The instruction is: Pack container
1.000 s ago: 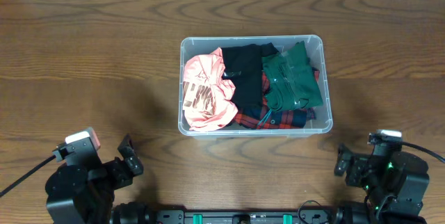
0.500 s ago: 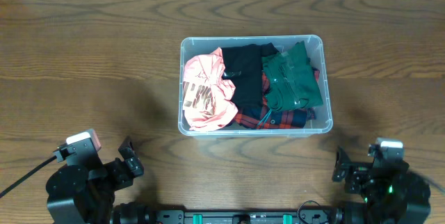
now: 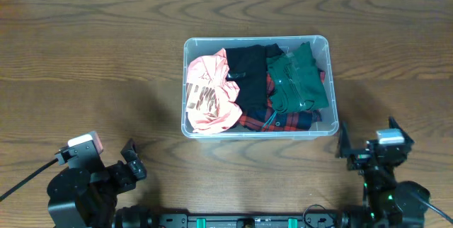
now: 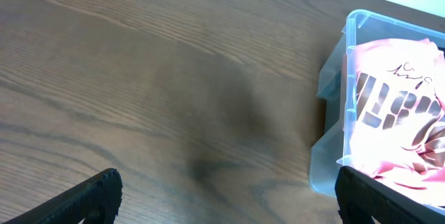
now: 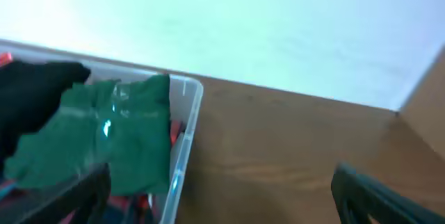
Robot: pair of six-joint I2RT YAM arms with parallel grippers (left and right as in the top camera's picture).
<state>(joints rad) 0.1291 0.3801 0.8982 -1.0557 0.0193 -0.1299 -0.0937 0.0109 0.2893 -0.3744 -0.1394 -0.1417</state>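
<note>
The wooden table (image 3: 85, 58) was occupied at its middle by the container (image 3: 258, 132), packed with a pink shirt (image 3: 209, 93), a black garment (image 3: 248, 76) and a green garment (image 3: 297, 79). The left gripper (image 4: 229, 200) and the right gripper (image 5: 229, 196) were held wide open, nothing gripped.

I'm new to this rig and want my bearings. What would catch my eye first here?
The clear container at mid-table, filled with clothes: a pink garment at its left, a black one in the middle, a green one at right over red plaid. The left gripper and right gripper sit open and empty by the near edge.
</note>
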